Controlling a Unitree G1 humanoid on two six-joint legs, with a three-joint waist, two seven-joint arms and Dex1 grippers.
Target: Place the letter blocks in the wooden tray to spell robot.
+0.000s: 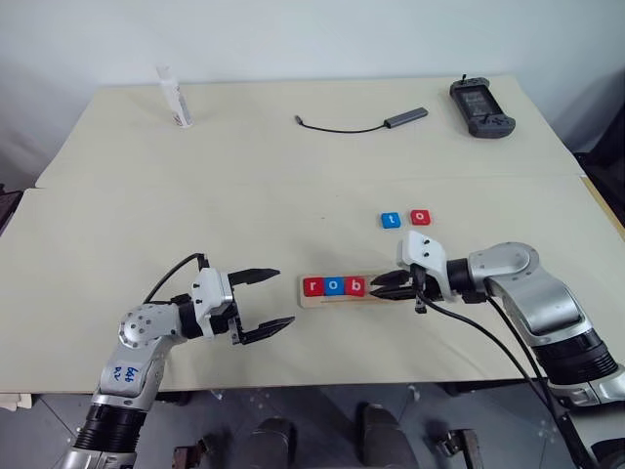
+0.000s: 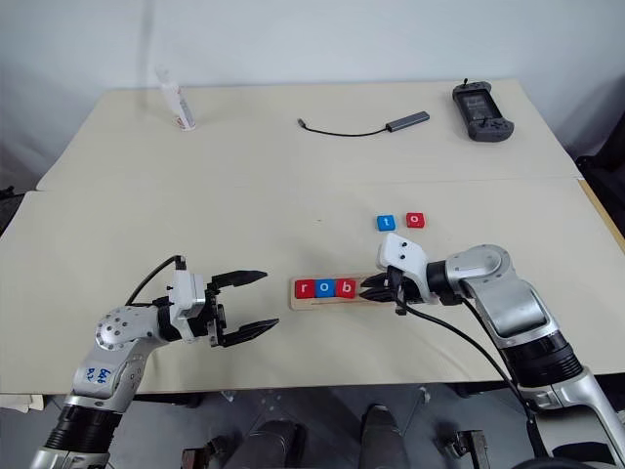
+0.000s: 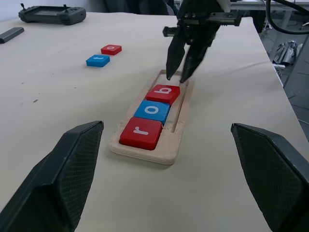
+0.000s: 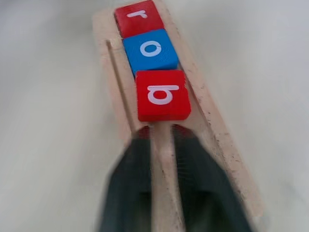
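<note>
The wooden tray (image 1: 337,302) lies near the table's front middle. It holds three letter blocks in a row: red r (image 1: 312,286), blue o (image 1: 334,286) and red b (image 1: 355,286). Behind it and to the right, a blue t (image 1: 391,220) and a red o (image 1: 420,217) lie loose on the table. My right gripper (image 1: 383,286) is shut with nothing in it, its tips (image 4: 161,133) over the tray's bare right part, right beside the b (image 4: 161,94). My left gripper (image 1: 284,297) stands open and empty just left of the tray.
At the back of the table are a white bottle (image 1: 174,98), a dark cable with an adapter (image 1: 361,124) and a black controller (image 1: 480,107). The table's front edge runs close below both grippers.
</note>
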